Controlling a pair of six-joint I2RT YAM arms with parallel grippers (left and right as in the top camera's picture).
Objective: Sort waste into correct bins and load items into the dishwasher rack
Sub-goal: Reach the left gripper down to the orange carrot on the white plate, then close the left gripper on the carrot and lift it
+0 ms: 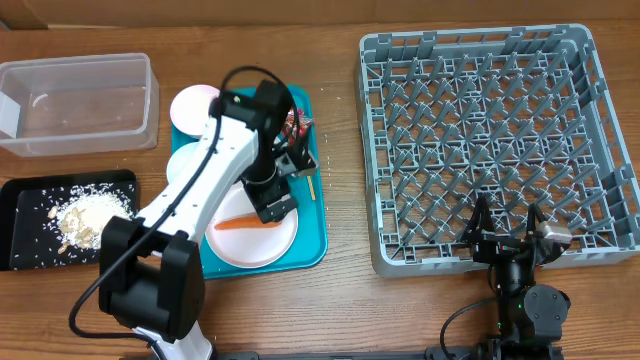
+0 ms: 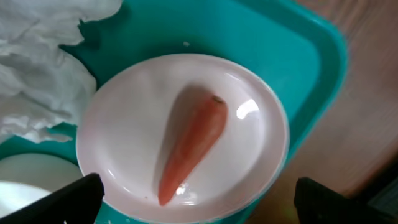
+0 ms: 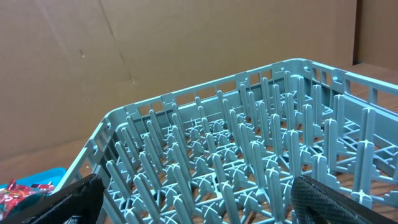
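Directly over orange carrot on round white plate, left end effector gapes wide; right end effector likewise, at grey plastic dishwasher rack

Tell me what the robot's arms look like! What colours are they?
The left arm is made of smooth white tubes with chunky black joints, and a thin black cable loops over it. The right arm is mostly black. Each arm ends in two dark fingers.

Open room lies above the round white plate bearing the orange carrot; crumpled white tissue crowds one side, the teal plastic tray rim the other.
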